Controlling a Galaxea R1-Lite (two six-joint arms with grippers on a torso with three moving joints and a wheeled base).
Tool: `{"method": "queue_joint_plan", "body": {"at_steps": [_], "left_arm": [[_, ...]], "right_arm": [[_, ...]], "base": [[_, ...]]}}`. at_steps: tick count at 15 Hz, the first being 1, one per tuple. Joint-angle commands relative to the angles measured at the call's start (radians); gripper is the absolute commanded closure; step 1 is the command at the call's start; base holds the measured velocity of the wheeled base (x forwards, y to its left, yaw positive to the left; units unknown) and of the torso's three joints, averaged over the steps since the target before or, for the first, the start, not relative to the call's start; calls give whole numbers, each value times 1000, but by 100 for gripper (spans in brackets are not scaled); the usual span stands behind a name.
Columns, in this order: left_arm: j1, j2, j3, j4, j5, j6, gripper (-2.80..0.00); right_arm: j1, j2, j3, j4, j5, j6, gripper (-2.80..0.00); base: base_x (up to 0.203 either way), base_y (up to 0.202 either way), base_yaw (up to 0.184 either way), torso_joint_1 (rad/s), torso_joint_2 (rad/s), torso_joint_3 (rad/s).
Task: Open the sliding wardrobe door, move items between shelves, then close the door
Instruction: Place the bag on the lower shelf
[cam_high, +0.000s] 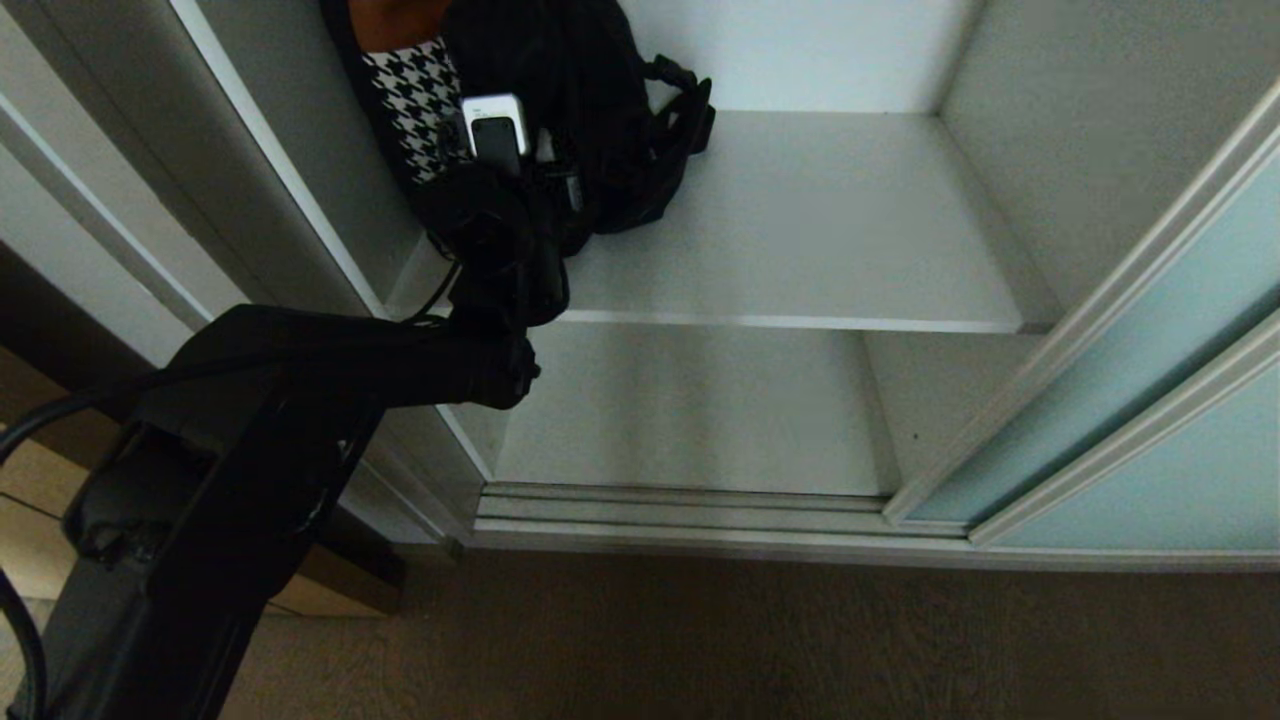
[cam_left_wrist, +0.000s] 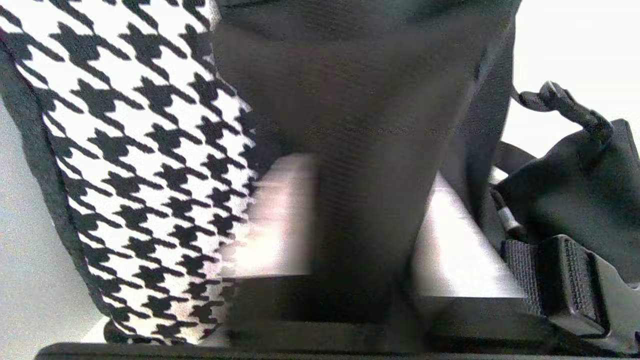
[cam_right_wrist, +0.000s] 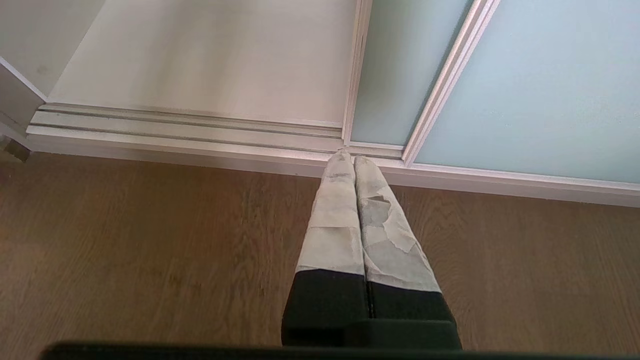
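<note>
Reaching into the wardrobe, the left gripper (cam_left_wrist: 365, 220) was clenched on the black cloth (cam_left_wrist: 370, 115), houndstooth piece (cam_left_wrist: 135, 165) just beside it on the shelf (cam_high: 800, 230); right gripper (cam_right_wrist: 354, 162) pressed closed.

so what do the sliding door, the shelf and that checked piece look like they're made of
Sliding wardrobe door: looks like frosted pale aqua glass, matte and not see-through, in a slim silvery frame, probably metal.
Shelf: smooth matte light-grey board, likely laminate, with a thin white front edge.
Houndstooth piece: soft woven fabric, a black-and-white pattern with a dark border.
</note>
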Motion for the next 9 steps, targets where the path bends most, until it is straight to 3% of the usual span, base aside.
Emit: {"method": "queue_joint_plan", "body": {"at_steps": [1,6,9], "left_arm": [[4,3,0,-6,3,-11,0],[-6,-61,1,-16,18,-15,0],[-53,-136,2,-16,76,-15,0]], "right_arm": [[0,-2,0,0,0,0,0],[0,-2,0,0,-1,0,0],[0,-2,0,0,0,0,0]], "base": [[0,0,0,0,0,0],[0,0,0,0,0,0],[0,0,0,0,0,0]]}}
